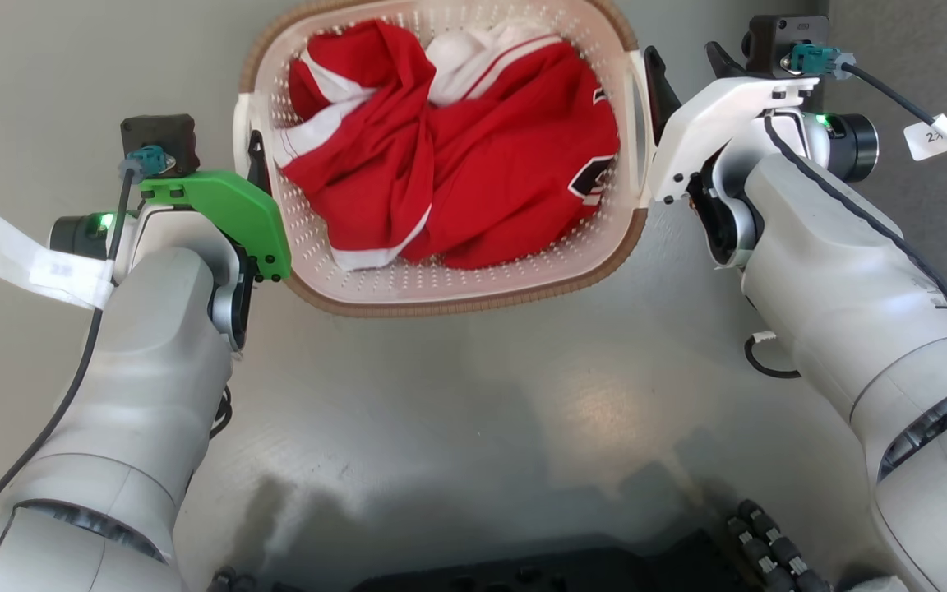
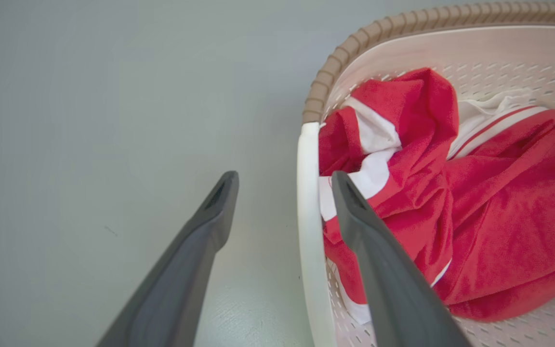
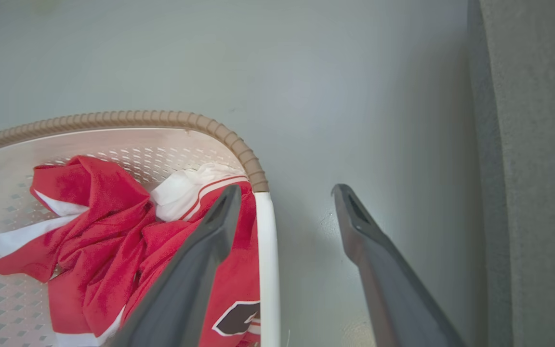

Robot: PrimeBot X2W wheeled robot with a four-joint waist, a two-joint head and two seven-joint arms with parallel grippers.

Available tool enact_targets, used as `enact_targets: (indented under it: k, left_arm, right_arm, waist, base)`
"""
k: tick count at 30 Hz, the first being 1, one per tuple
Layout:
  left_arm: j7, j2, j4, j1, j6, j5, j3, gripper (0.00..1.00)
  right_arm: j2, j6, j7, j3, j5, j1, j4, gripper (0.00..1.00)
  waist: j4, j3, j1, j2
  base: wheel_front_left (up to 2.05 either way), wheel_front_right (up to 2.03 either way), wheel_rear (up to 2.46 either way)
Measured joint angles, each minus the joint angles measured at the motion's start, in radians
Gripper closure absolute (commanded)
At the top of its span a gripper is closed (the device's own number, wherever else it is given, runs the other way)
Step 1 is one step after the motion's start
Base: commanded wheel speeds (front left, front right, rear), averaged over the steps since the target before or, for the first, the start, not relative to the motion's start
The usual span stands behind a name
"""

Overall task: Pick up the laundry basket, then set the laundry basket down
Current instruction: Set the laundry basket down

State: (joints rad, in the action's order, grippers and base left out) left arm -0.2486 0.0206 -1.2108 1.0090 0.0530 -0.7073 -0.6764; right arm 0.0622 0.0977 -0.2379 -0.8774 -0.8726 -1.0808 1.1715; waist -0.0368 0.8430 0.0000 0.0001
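At wrists, left hand (image 2: 283, 176) and right hand (image 3: 285, 189), spread, straddle laundry basket (image 2: 451, 46) handles (image 3: 268, 250).

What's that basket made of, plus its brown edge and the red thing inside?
The laundry basket looks like moulded cream plastic: smooth, faintly glossy walls punched with regular holes. Its brown rim imitates weave, but the even ribs suggest plastic too. The red garment seems soft matt fabric, creased and folded.
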Motion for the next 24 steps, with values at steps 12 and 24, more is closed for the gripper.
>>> enact_targets:
  k: [12, 24]
  left_arm:
    - [-0.002, 0.02, 0.13, -0.013, 0.0, 0.042, 0.031, 0.0]
    - [-0.003, 0.1, 0.338, -0.155, 0.024, 0.105, 0.13, 0.0]
  right_arm:
    - [0.0, -0.01, -0.014, 0.003, 0.001, 0.011, -0.034, 0.0]
    - [0.025, 0.001, -0.014, 0.116, 0.101, 0.088, -0.235, 0.0]
  waist:
    - [-0.001, -0.122, 0.0, 0.0]
    - [-0.011, -0.265, -0.0001, 0.0]
  base:
    - [0.0, 0.0, 0.0]
    - [0.0, 0.0, 0.0]
